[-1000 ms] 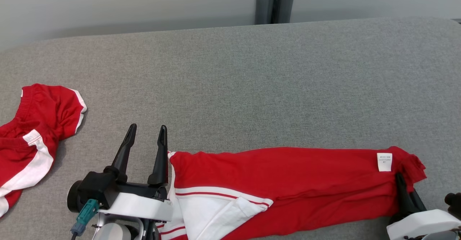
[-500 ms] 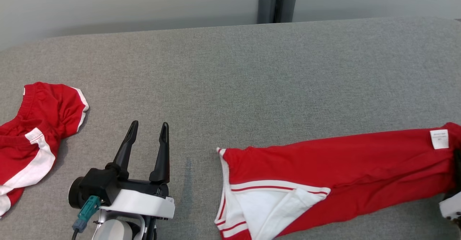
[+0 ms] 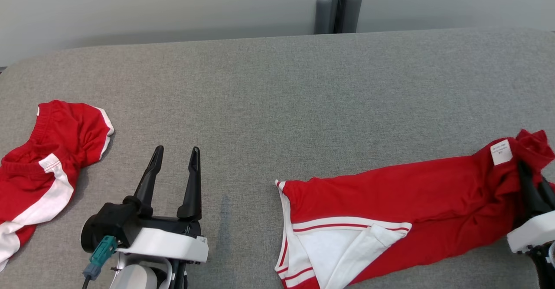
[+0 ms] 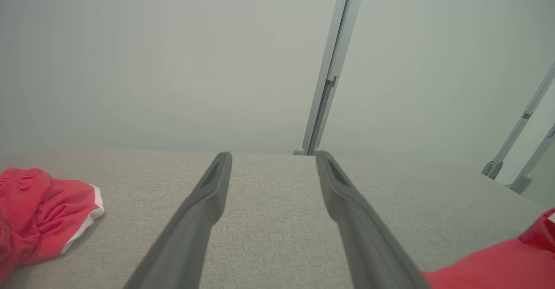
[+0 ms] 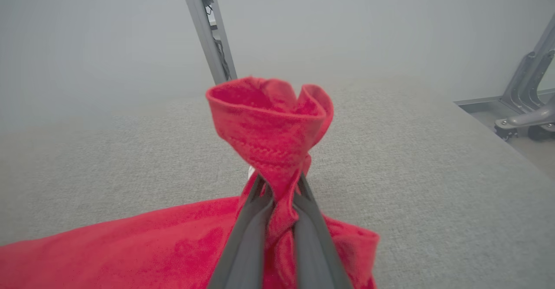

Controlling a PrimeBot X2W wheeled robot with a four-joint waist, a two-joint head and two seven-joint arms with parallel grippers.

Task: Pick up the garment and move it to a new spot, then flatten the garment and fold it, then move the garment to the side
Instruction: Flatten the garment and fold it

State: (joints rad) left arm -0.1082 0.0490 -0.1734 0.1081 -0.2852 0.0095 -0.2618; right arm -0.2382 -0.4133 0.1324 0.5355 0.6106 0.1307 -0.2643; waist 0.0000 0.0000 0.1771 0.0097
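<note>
The right gripper [image 3: 532, 175] has dragged the garment [image 3: 390, 193] rightward, away from the left gripper [image 3: 177, 149].

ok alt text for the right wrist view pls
The right tool is shut on a bunched fold of the red garment, which puffs up above its two dark fingers. The rest of the cloth trails to the lower left across a grey fabric surface, with a pale wall and a metal post behind.

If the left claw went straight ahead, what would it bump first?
Likely nothing nearby: ahead of the left gripper is bare grey table. Past its far edge stands a grey post, but depth is unclear.
</note>
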